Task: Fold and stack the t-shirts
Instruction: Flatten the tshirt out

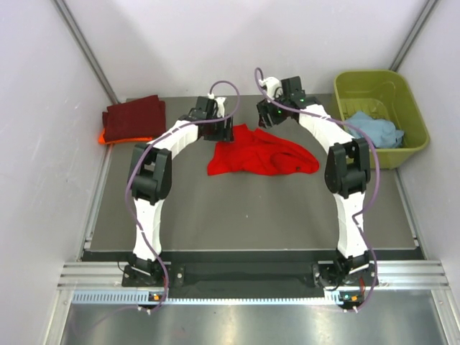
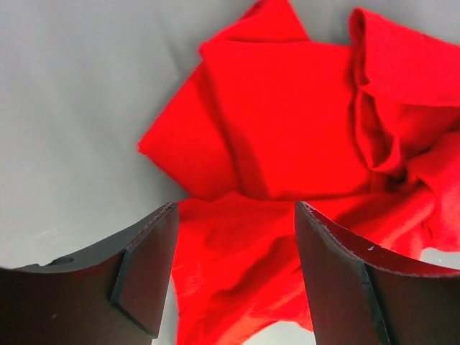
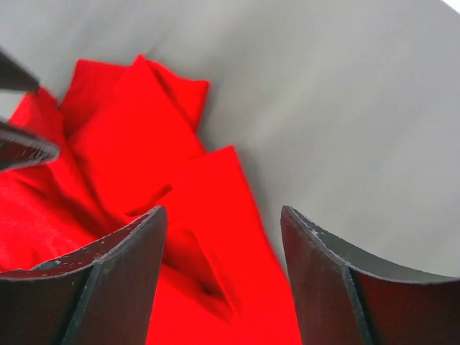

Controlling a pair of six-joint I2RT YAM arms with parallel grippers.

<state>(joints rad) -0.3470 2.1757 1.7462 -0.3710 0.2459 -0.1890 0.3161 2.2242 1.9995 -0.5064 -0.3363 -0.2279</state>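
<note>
Bench [image 1: 251, 215]: grey and bare on the near side of the red t-shirt.
Red t-shirt [image 1: 262, 154]: crumpled on the bench, its far edge under the two hands and most of it on their near side.
Long axis: the heap runs left to right, from below the left hand to past the right hand, with the right end a little nearer.
Which way it points: folds hide neck and hem, so I cannot tell. A flat flap juts out at the near left corner.
Left hand [image 2: 236, 207]: open, fingers spread above the cloth, nothing pinched.
Right hand [image 3: 223, 211]: open too, over the far edge of the shirt, where cloth meets bare bench.
Step in hand: judged to be taking hold of the far edge, to spread the shirt flat before folding.
Doing it well: each hand should pinch one layer at an outer corner. Draw the corners apart along the long axis so the folds fall out.
Risk: catching several layers at once would lift the heap as a lump.
Maroon t-shirt [image 1: 135, 116]: folded, out to the left of the left hand, lying on the orange t-shirt [image 1: 106, 136].
Light blue t-shirt [image 1: 374, 129]: unfolded, to the right of the right hand, in the green tub [image 1: 417, 118].
</note>
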